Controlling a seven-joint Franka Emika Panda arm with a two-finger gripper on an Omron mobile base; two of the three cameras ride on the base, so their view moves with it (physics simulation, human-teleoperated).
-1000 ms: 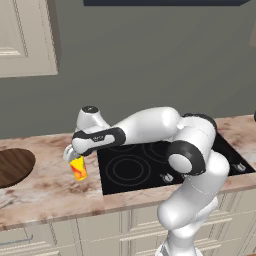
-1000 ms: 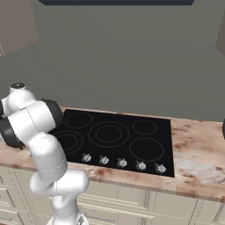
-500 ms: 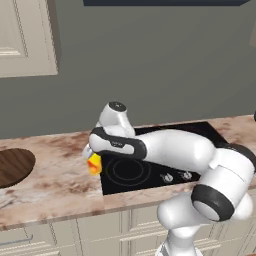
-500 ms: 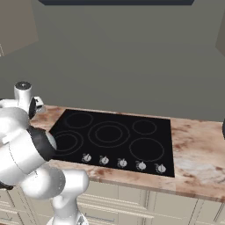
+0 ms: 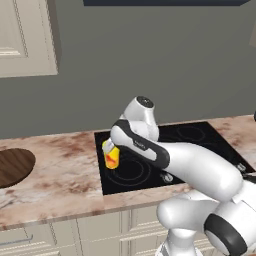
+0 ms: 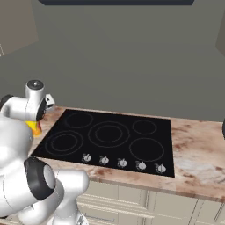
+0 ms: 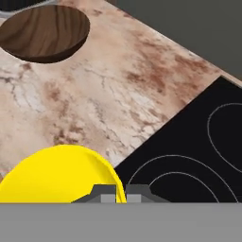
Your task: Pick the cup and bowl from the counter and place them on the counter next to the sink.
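Note:
My gripper (image 5: 108,148) is shut on the rim of the yellow cup (image 5: 111,158) with red-orange blotches, held above the left edge of the black cooktop. The hand view has the cup's (image 7: 56,176) yellow rim pinched between my gripper's (image 7: 119,193) dark tips. From the right base view the cup (image 6: 34,127) peeks out under the hand at far left. The dark brown wood-grain bowl (image 5: 13,165) rests on the beige-pink marble counter (image 5: 65,172) at far left, and the bowl (image 7: 45,30) lies at the top left of the hand view. The sink's edge shows at the top left corner of the hand view.
The black glass cooktop (image 5: 200,145) takes up the middle of the counter, with a row of knobs (image 6: 122,163) along its front edge. Marble counter (image 6: 197,154) continues to its right. A cream wall cabinet (image 5: 25,37) hangs at upper left.
The arm has swung right with the cup, carrying it from above the marble counter to above the cooktop's left edge. The bowl has stayed where it was.

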